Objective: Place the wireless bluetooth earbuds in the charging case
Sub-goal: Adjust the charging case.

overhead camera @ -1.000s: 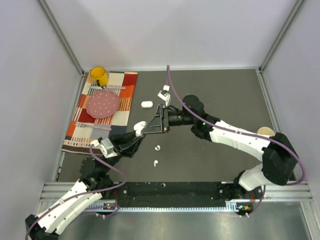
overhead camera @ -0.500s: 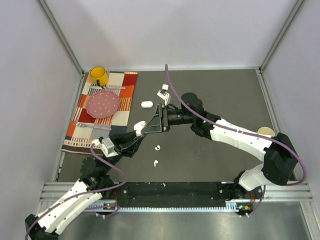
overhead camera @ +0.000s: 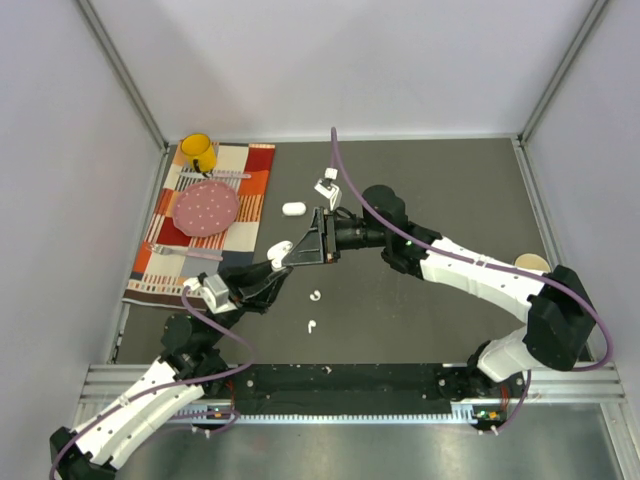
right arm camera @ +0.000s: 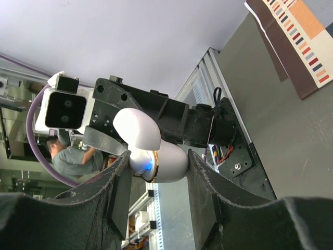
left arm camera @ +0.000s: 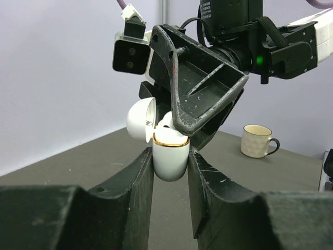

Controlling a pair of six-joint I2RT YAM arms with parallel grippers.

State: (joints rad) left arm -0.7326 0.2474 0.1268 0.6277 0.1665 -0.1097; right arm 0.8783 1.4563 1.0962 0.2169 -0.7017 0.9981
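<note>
Dark grey table (overhead camera: 450, 180), grey walls all round. The left gripper (left arm camera: 170, 156) is clamped on the lower body of the charging case (left arm camera: 170, 162), holding it upright off the table with the lid flipped open to the left and the gold rim up. The right gripper (right arm camera: 156, 156) also holds the case, pinched between its jaws.

1 earbud (left arm camera: 166, 121) pokes from the mouth, half hidden behind a right finger; can't tell if it is seated. On the table near the arms lie 1 loose earbud (overhead camera: 316, 295) and a second loose earbud (overhead camera: 312, 326), just nearer.

Likely step: seating the bud. Best done by pushing straight down along the socket, with the left grip firm and the lid not knocked.

The left arm reaches to the centre from the near-left base. The right arm stretches left across the centre, wrist aimed at the case.
</note>
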